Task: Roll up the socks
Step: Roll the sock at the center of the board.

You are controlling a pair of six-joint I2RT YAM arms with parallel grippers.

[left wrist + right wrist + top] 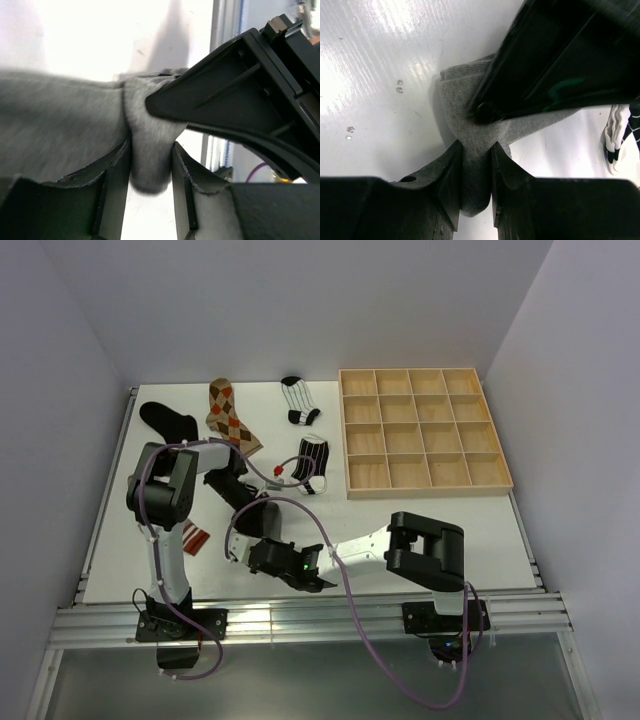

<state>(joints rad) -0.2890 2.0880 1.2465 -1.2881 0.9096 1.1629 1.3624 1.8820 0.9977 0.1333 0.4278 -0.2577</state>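
A plain grey sock lies on the white table, bunched where both grippers meet. My left gripper is opening around a fold of it. My right gripper is shut on another fold of the same sock, right beside the left one. In the top view the left gripper and the right gripper meet near the front edge and hide the sock. A black sock, an argyle sock, a striped sock and a black sock with white bands lie farther back.
A wooden grid tray stands at the back right. A red-and-white patterned piece of fabric lies beside the left arm. The table's front rail runs just in front of the grippers. The banded sock also shows at the right edge of the right wrist view.
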